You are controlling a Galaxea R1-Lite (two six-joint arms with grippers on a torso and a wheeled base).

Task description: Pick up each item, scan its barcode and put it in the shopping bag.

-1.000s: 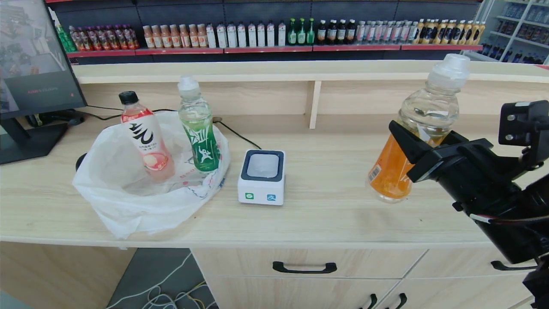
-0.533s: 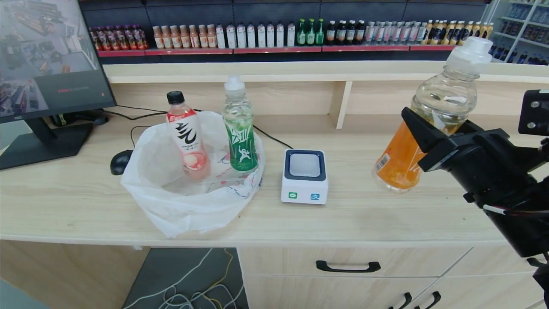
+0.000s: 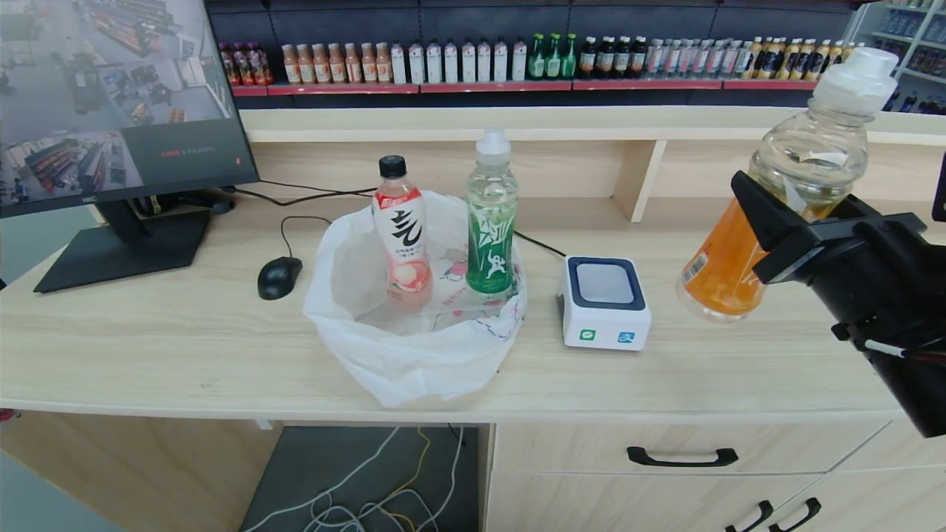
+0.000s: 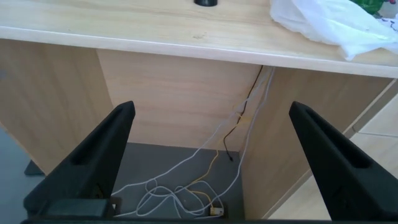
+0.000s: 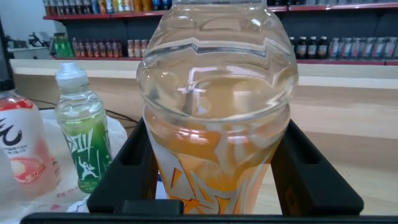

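Right gripper point(image 5: 217, 177) clamps orange drink bottle point(image 3: 728, 258) mid-body, right of frame; likely heavy, smooth, slip-prone. Left gripper point(image 4: 211, 155) spread open.

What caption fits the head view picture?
Right gripper holding the orange drink bottle near the scanner and shopping bag.

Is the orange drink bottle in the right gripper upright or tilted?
Tilted: the orange drink bottle, held in the right gripper, leans with its white cap toward the robot's right.
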